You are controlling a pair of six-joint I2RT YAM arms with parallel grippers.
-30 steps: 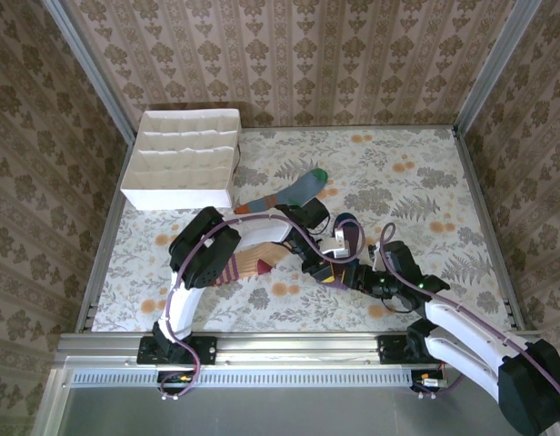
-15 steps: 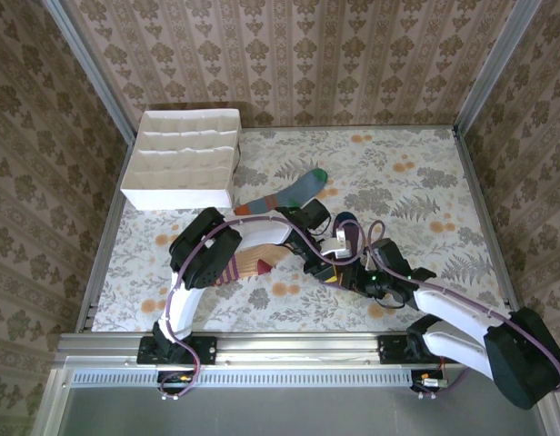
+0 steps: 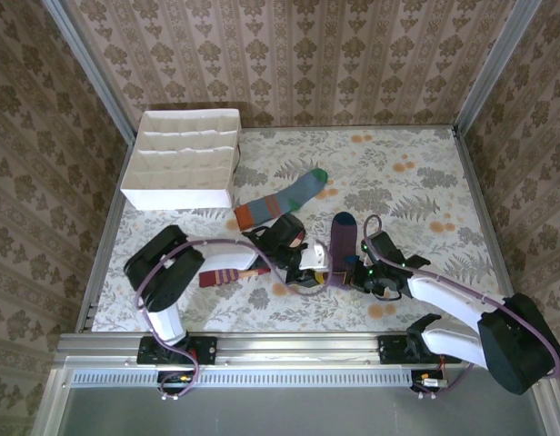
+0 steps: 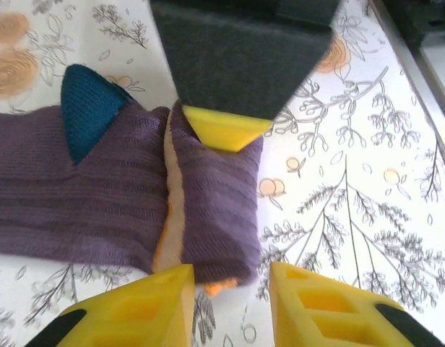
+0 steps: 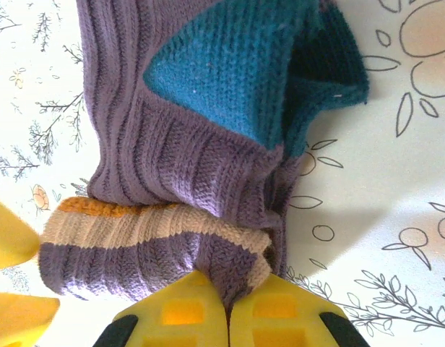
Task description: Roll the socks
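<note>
Right gripper (image 5: 226, 293): fingers (image 5: 183, 314) are pressing tight together and pinching a tuck of the purple sock (image 5: 136, 152) at its turned-over cuff end. Peach and orange bands are showing along that fold, just above the fingertips.

Left gripper (image 4: 231, 273): fingers (image 4: 139, 311) are standing apart and gripping nothing. The corner of the fold is poking into the gap between them; cannot tell if it is touching either pad. In the left wrist view, the right gripper's yellow tip is bearing on the opposite side of the same fold.

Purple sock is lying on the floral table (image 3: 416, 173) with the folded end toward the near edge, between the two grippers. The rest is stretching flat toward the back, with a teal patch showing partway along. Only the cuff end is turned over.

Grey-blue sock (image 3: 289, 198) is lying flat on a diagonal beyond the left gripper, apart from the purple one. Peach sock (image 3: 227, 276), maroon-striped, is lying to the left beside the left arm. White box (image 3: 175, 195) is sitting at the far left, well apart.
</note>
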